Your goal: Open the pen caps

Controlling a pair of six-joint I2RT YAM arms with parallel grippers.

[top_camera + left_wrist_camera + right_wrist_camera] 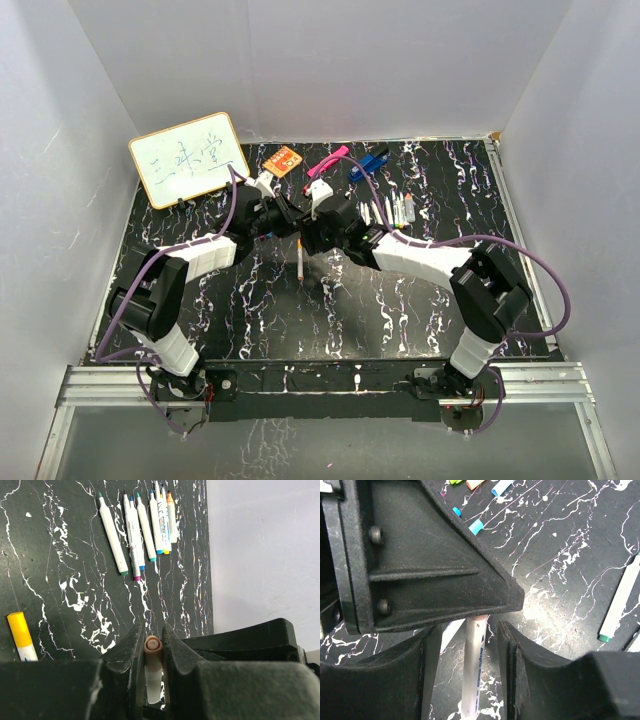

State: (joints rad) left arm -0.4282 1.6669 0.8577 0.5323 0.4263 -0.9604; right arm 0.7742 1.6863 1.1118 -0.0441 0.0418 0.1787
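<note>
Pen (471,675) at mid-table, pointing toward the near edge. My left gripper (152,627) is clenched on its peach cap (152,644); my right gripper (469,630) is released, part open, jaws clear either side of it. Loose caps (476,527) dot the table (560,555).

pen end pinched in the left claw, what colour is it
The pen end in the left claw is pale peach; left wrist view shows it best.
</note>
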